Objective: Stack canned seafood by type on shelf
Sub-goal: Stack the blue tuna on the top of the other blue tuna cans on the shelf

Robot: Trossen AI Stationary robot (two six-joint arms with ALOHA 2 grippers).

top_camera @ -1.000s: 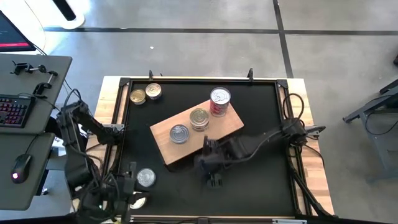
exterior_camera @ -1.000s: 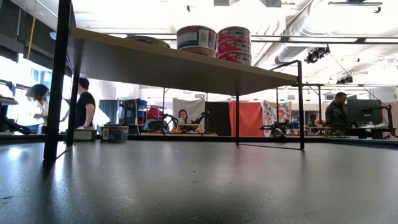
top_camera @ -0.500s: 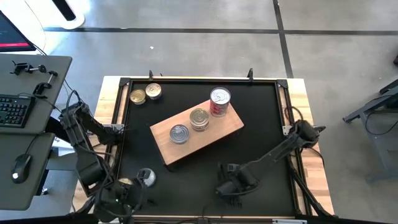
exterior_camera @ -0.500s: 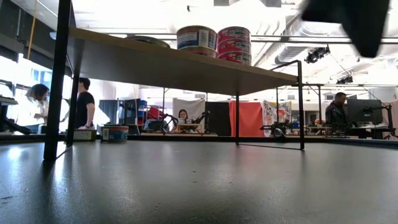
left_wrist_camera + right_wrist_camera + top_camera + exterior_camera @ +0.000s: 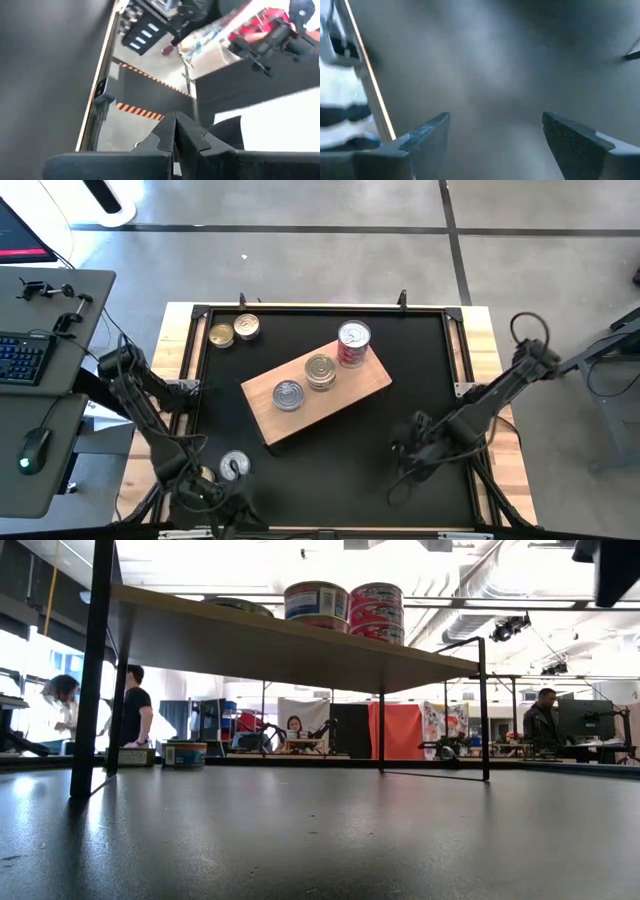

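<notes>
1. Over the bare black tabletop point(image 5: 300, 470) on the right side hangs the right gripper point(image 5: 492, 137); its two fingers point(image 5: 427, 135) stand wide apart with nothing between them, only blurred dark surface showing in its wrist view; from above the right gripper point(image 5: 415, 450) sits well clear of the shelf, between it and the table's right edge
2. Low at the table's front left corner, the left gripper point(image 5: 175, 127) has its fingers point(image 5: 162, 135) pressed together tip to tip, clenched on nothing visible; its wrist view looks past them at floor with orange-and-black striped tape; from above the left gripper point(image 5: 205, 498) is partly lost among cables
3. Just beside that arm a silver-topped tin point(image 5: 234, 466) lies on the tabletop, a gold-topped tin point(image 5: 206, 473) touching or nearly touching it on its outer side
4. The shelf point(image 5: 355, 385) lies slanted across the middle of the table; on it stand three groups in a row: a silver-topped tin point(image 5: 288, 394) at the lower left end, a gold-topped stack point(image 5: 320, 369) in the middle, and the taller red-labelled tin point(image 5: 353, 343) at the upper right end
5. At the far left corner two more gold-topped tins point(image 5: 221, 334) and point(image 5: 246, 327) sit side by side on the tabletop, well apart from the shelf
6. Seen from table height, the shelf point(image 5: 260, 640) stands raised on thin dark legs with the tins on top; people show in the room beyond
</notes>
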